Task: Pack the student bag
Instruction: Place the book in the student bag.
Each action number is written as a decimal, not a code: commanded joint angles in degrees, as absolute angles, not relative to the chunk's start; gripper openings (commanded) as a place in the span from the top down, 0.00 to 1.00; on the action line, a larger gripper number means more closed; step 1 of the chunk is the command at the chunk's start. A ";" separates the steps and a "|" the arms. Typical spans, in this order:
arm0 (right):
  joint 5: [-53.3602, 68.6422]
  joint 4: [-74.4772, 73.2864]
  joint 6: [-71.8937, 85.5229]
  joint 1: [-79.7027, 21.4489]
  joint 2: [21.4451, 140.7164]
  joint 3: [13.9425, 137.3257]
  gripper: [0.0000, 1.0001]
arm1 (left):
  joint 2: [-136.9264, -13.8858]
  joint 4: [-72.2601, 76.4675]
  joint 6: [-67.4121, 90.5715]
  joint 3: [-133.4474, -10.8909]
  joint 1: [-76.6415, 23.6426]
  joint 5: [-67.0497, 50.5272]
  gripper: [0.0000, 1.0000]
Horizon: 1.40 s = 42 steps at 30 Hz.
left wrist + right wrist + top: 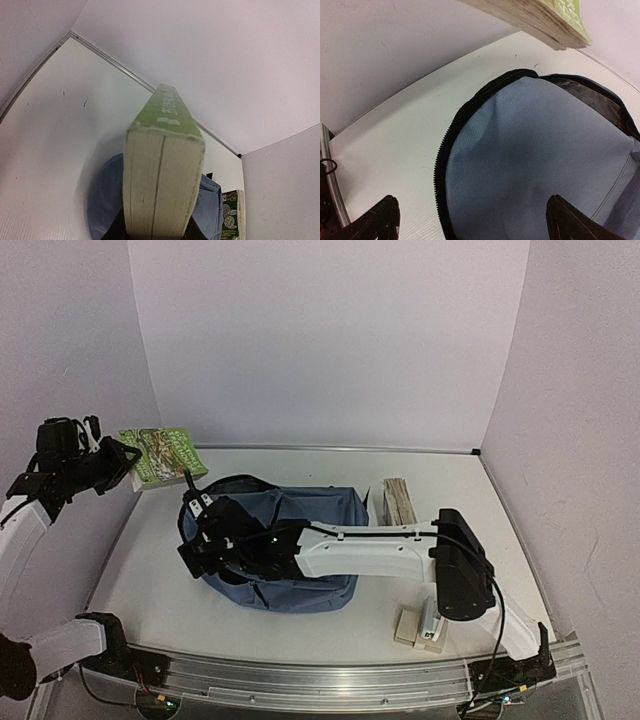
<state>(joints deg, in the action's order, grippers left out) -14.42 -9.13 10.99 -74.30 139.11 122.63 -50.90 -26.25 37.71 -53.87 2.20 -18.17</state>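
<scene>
One large slate-blue student bag (330, 508) lies in the middle of the white surface (150, 585), its mouth turned towards the left. The dark zipper (445, 150) curves round the opening, and blue lining shows inside. The right arm reaches across the bag from the near right. The right gripper (200, 540) sits at the mouth with its jaws spread wide, one fingertip over bare surface outside the zipper and the other over the lining. Whether either touches the fabric cannot be told.

Left of the bag a broad strip of surface is open up to the left wall, and another strip runs behind the bag to the back wall. At the near edge a metal rail (330, 680) borders the surface.

The left gripper (125, 465) holds a green paperback book (162, 453) in the air over the far left corner, close to the bag's mouth. Its jaws pinch the book at the page edges.

A thick book stands on edge just beside the bag's far right corner. Some small beige and white items (422, 627) sit near the right arm, too small to identify.

The walls are plain and pale lilac.
</scene>
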 commanded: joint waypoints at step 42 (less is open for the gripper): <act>-42.88 10.42 23.56 -74.78 120.64 106.32 1.00 | -35.46 -32.53 43.68 -49.22 2.24 -29.59 1.00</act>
<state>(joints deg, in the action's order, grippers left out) -42.83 5.11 21.95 -74.46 124.21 107.01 -31.86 -41.79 42.58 -49.38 2.22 -14.86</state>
